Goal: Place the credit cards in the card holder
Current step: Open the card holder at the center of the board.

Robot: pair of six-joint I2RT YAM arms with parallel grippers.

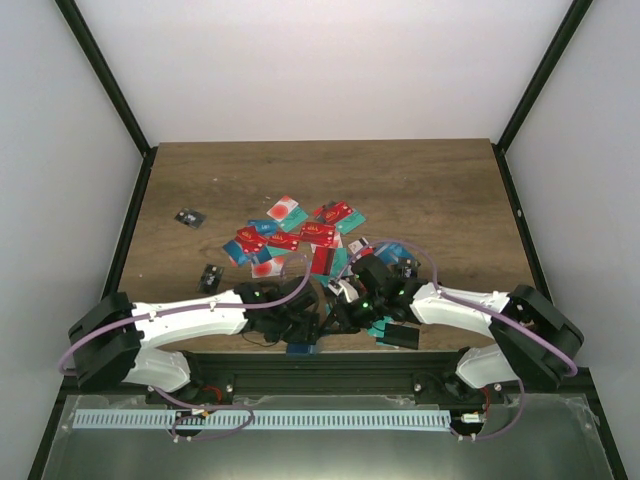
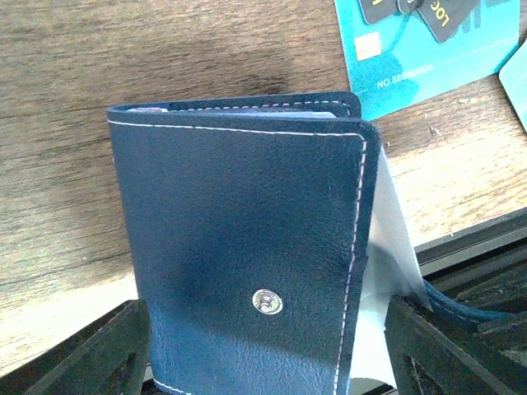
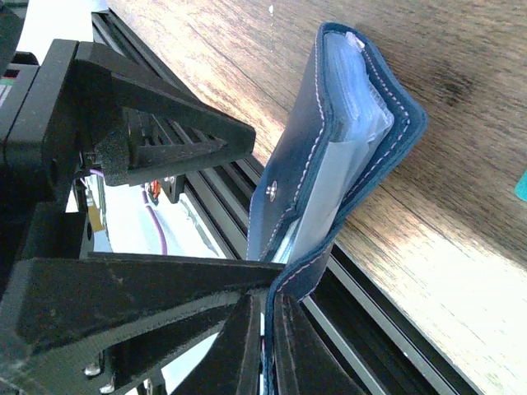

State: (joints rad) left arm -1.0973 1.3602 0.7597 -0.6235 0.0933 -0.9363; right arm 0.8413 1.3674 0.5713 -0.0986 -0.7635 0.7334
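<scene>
**At the near edge, two grippers on one card holder**

Right at the middle of the near edge of the table [image 1: 440,200], the card holder [image 1: 302,349] stands up on its end. It is dark blue with white stitches, and it has a small round metal snap [image 2: 266,302] on its front cover.

The left gripper [image 2: 265,317] has one finger on each side of the card holder. Its jaws are still wide open around the holder's low part: one finger on the side of the cover, the other on the side with the clear sleeves [image 3: 362,123].

The right gripper [image 3: 268,304] comes in from the other side. Its jaws are pinched together on the back flap [image 3: 305,276], which curls down and away from the rest, so the card holder sits a little open.

The credit cards [image 1: 300,235] lie in a loose pile near the middle of the table — red ones, teal ones and some white with red. None of them is in a gripper. One teal card [image 2: 412,58] lies flat on the wood just past the card holder, and I can see a chip and some numbers printed on it.

Two black cards [image 1: 189,217] lie apart from the pile, toward the left edge.
</scene>
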